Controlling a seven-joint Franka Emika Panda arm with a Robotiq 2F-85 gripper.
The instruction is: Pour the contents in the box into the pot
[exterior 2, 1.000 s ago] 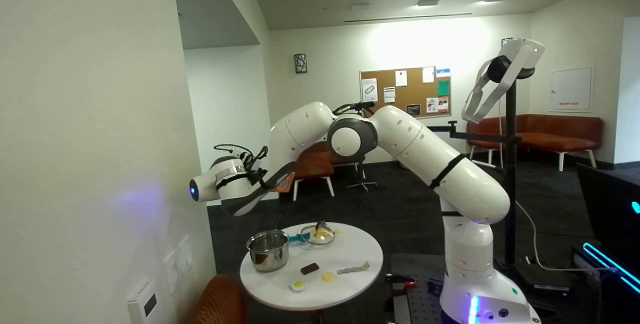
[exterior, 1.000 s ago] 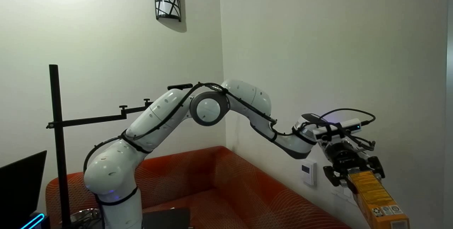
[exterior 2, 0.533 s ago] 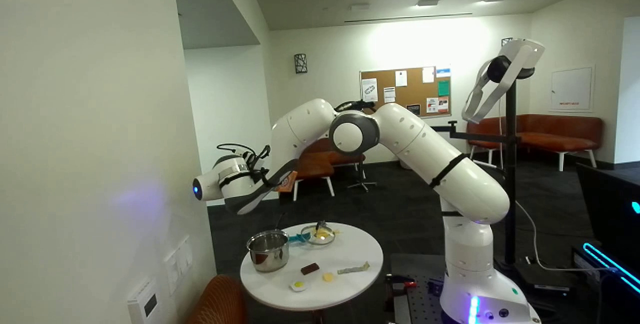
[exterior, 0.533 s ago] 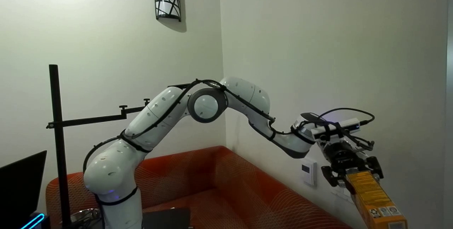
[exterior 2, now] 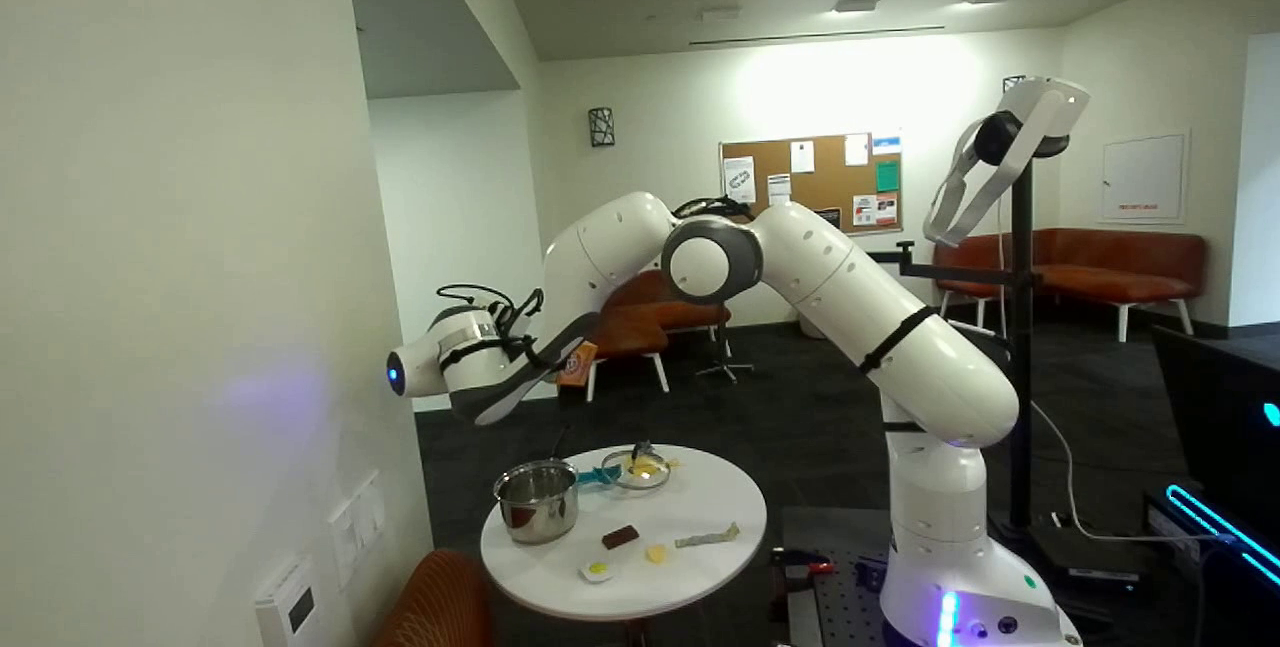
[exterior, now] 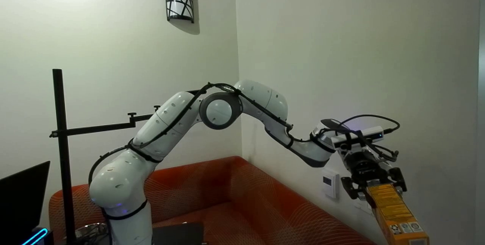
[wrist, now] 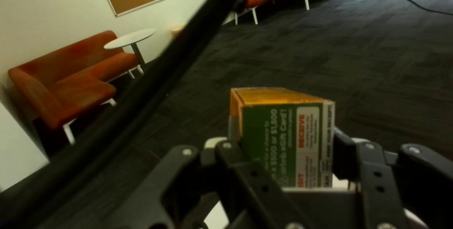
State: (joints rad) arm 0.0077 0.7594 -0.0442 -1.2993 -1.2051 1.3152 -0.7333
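Orange cardboard, clamped near one end: in an exterior view I see the gripper [exterior: 380,192] holding the small carton [exterior: 398,214] aloft, edged slightly back over the last second while the arm's elbow [exterior: 219,111] rose. In an exterior view the steel pot [exterior 2: 537,507] stands upright on the round white worktop [exterior 2: 700,502], well below the carton, so that shift reads to me as lining up, with pouring not yet begun. From the wrist view the carton's green printed end [wrist: 283,140] faces the gripper, though whether its far end is unsealed I can't tell.
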